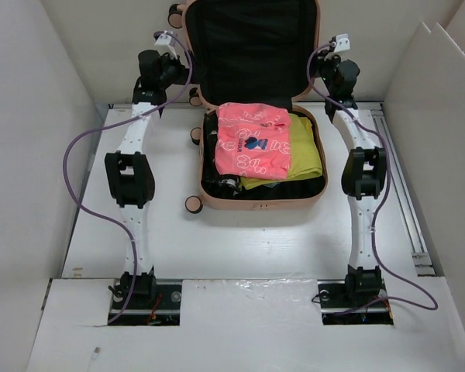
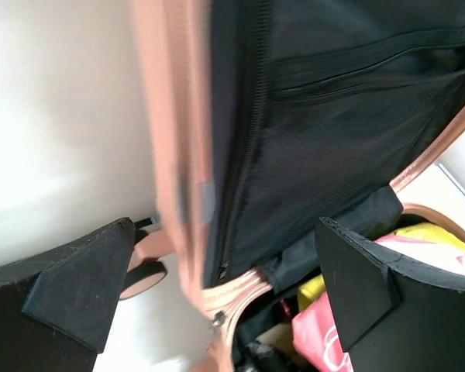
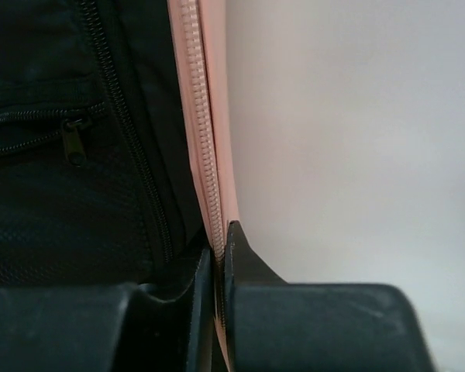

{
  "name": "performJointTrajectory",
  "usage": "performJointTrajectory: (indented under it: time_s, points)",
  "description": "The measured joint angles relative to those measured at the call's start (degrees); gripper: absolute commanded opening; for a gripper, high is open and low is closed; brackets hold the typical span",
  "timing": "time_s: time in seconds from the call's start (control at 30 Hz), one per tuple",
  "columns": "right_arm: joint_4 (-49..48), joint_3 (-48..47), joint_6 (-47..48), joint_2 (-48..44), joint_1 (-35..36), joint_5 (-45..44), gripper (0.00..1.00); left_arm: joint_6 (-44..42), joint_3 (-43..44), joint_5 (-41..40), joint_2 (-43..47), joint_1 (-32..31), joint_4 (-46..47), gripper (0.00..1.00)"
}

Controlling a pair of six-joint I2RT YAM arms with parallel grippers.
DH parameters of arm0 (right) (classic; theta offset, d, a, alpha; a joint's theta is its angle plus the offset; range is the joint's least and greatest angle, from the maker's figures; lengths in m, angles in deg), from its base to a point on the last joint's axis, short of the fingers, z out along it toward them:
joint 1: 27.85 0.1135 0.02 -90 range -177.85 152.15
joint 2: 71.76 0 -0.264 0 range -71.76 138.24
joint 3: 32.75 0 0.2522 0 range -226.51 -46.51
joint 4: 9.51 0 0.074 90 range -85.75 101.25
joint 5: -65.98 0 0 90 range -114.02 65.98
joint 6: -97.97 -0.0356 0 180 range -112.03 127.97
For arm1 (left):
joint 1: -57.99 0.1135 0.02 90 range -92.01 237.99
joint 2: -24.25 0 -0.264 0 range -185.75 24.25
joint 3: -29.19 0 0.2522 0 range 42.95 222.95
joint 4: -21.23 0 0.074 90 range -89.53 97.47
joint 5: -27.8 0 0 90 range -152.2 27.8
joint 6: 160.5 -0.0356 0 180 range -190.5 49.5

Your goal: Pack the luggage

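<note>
The peach-pink luggage [image 1: 263, 203] lies open on the table, its black-lined lid [image 1: 252, 46] standing upright at the back. A pink garment [image 1: 252, 139] lies on top of a yellow one [image 1: 306, 151] in the lower half. My left gripper [image 1: 182, 77] is open at the lid's left edge. In the left wrist view the blurred pink rim [image 2: 174, 155] passes between the spread fingers [image 2: 77, 287] of that gripper [image 2: 225, 232]. My right gripper [image 1: 319, 74] is shut on the lid's right rim. Up close, the zippered pink edge [image 3: 201, 116] is pinched in the gripper [image 3: 219, 248].
White boards wall in the table on the left, back and right. A metal rail [image 1: 407, 201] runs along the right side. The suitcase wheels [image 1: 192, 204] stick out on its left. Purple cables [image 1: 74, 170] loop beside both arms.
</note>
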Motion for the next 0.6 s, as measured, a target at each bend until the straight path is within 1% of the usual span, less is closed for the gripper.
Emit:
performJointTrajectory:
  time_s: [0.13,0.3,0.4,0.6]
  points:
    - [-5.01,5.86,0.31,-1.79,-0.15,0.22,0.00,0.39,0.00,2.78,0.09,2.67,-1.16,0.99]
    - [-9.66,16.09,0.46,-7.58,-0.44,0.83,0.00,-0.09,-2.51,7.13,2.95,7.04,-5.16,0.99]
    - [-12.55,21.11,0.83,-11.19,-0.46,1.60,0.00,-2.58,-6.12,8.46,7.72,9.03,-8.72,0.99]
    - [-16.65,28.33,1.84,-16.98,-0.50,4.50,0.00,-6.49,-13.51,10.93,20.39,9.81,-13.16,0.99]
